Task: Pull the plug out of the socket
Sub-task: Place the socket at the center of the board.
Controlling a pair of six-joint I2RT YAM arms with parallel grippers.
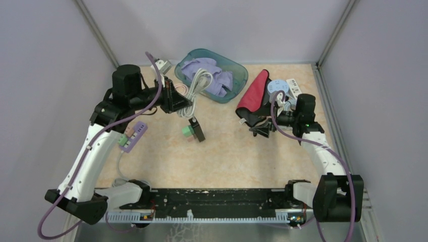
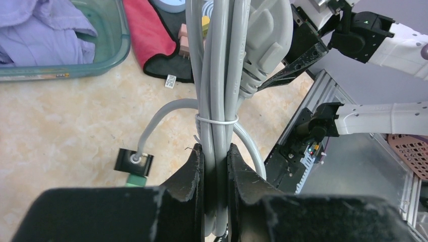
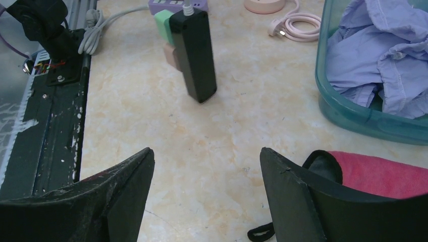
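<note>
Near the teal basin (image 2: 108,50), left fingers (image 2: 189,176) clamp the cable bundle (image 2: 217,75); right fingers (image 3: 121,186) stand apart.

In the left wrist view the grey cord bundle (image 2: 218,75) runs off the edge at 12 o'clock, and its lower end shows between the fingers (image 2: 191,174). In the right wrist view the purple power strip (image 3: 171,5) is cropped at 12 o'clock and the basin (image 3: 353,118) at 3 o'clock.

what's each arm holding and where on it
The left gripper clamps the gray cable bundle near its white tie; right gripper is open, holding nothing.
</note>
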